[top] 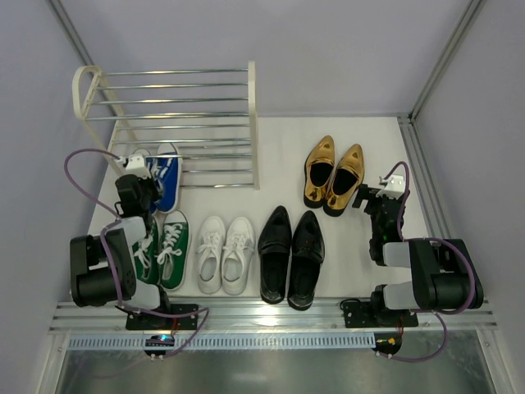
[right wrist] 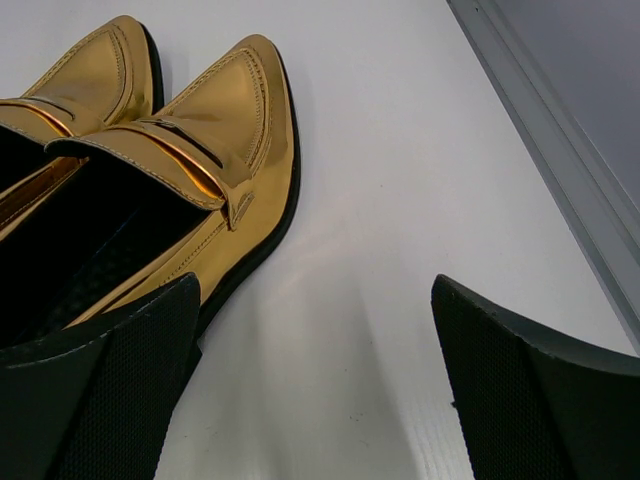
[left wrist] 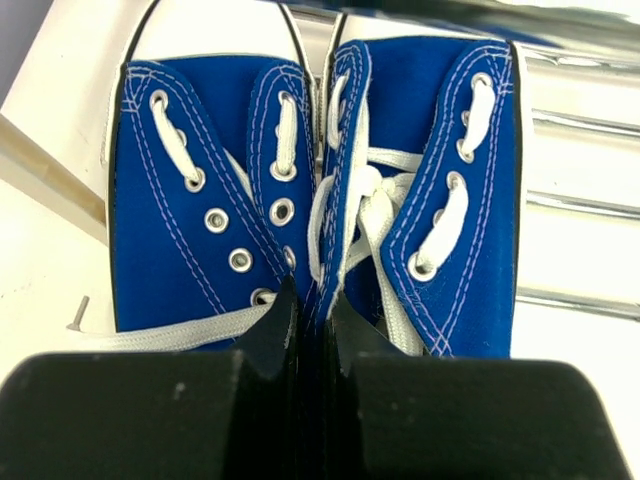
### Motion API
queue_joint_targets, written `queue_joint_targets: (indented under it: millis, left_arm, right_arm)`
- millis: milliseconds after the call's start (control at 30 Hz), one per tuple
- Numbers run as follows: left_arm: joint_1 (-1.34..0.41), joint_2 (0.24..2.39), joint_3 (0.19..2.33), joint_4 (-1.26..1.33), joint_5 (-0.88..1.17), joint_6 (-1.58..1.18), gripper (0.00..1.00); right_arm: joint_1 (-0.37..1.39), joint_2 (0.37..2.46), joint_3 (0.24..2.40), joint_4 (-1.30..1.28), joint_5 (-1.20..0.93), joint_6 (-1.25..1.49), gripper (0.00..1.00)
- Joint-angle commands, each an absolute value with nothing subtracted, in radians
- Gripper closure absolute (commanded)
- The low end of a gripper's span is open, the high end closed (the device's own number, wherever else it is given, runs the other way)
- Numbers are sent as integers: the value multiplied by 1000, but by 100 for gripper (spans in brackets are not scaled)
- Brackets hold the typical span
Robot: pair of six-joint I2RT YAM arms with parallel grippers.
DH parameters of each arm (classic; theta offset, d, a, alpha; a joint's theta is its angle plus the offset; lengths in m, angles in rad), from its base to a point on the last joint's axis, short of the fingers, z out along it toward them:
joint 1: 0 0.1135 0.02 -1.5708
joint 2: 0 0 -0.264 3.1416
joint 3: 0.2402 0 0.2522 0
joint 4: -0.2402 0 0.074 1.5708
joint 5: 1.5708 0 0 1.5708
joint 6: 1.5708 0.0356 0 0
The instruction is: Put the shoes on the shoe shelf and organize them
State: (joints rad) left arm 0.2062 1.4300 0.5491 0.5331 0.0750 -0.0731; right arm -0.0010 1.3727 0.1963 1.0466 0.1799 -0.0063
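Observation:
The blue sneakers (left wrist: 200,190) stand side by side at the left end of the shoe shelf (top: 253,123), by its lowest chrome rods (left wrist: 580,125). My left gripper (left wrist: 310,300) is shut on their two inner edges, pinched together. In the top view the left gripper (top: 141,187) covers part of the blue pair (top: 169,176). The green sneakers (top: 166,246), white sneakers (top: 223,254) and black loafers (top: 291,256) lie in a row on the floor. My right gripper (right wrist: 315,340) is open and empty on bare floor just right of the gold shoes (right wrist: 215,120), its left finger (right wrist: 130,370) beside the sole.
A metal rail (right wrist: 560,130) runs along the right edge of the white floor, close to my right gripper (top: 367,197). The gold shoes (top: 334,174) lie right of the shelf. The shelf's upper tiers hold nothing. A rail (top: 271,313) crosses the near edge.

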Motion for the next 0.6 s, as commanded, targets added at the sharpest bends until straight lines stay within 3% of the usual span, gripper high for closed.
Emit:
queue_joint_targets:
  millis: [0, 567]
  left_arm:
    - [229, 1449, 617, 903, 55, -81, 100]
    - [244, 1492, 708, 922, 77, -52, 100]
  right_arm:
    - [0, 1365, 202, 1123, 176, -12, 2]
    - [0, 1365, 201, 1123, 176, -12, 3]
